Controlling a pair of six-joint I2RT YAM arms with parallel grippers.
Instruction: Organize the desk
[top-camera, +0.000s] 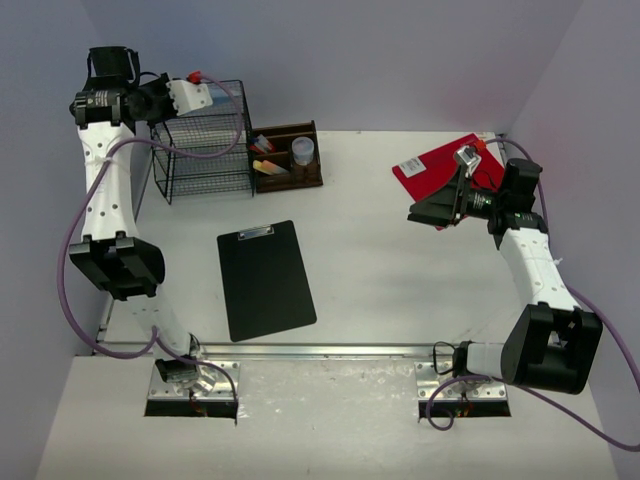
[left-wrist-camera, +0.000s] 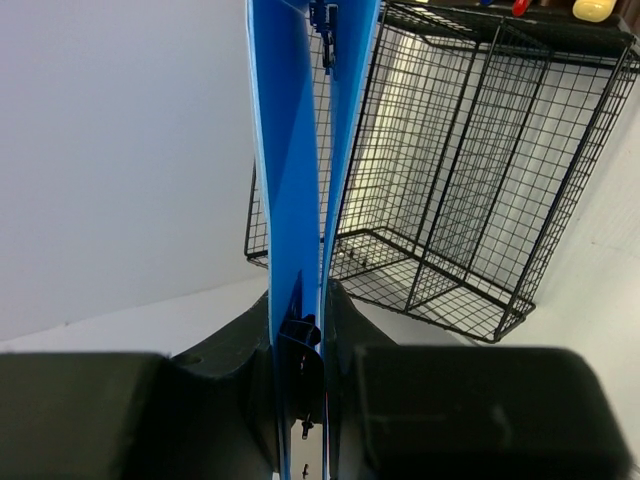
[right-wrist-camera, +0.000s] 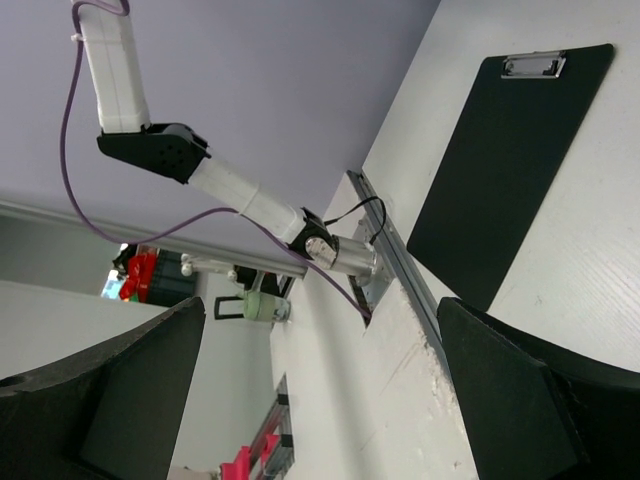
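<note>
The white desk (top-camera: 400, 280) has a silver rail (top-camera: 320, 350) along its front edge. My left gripper (top-camera: 178, 97) is raised at the back left, beside the top of a black wire basket (top-camera: 205, 140). In the left wrist view it (left-wrist-camera: 300, 335) is shut on a thin blue folder (left-wrist-camera: 295, 150) held edge-on, with the basket (left-wrist-camera: 470, 200) just beyond. My right gripper (top-camera: 438, 214) is open and empty, held above the desk just in front of a red folder (top-camera: 440, 165). Its fingers (right-wrist-camera: 100, 400) spread wide in the right wrist view.
A black clipboard (top-camera: 265, 280) lies flat at the middle left and also shows in the right wrist view (right-wrist-camera: 510, 150). A brown wooden organizer (top-camera: 288, 155) with pens and a small cup stands right of the basket. Walls close the back and sides.
</note>
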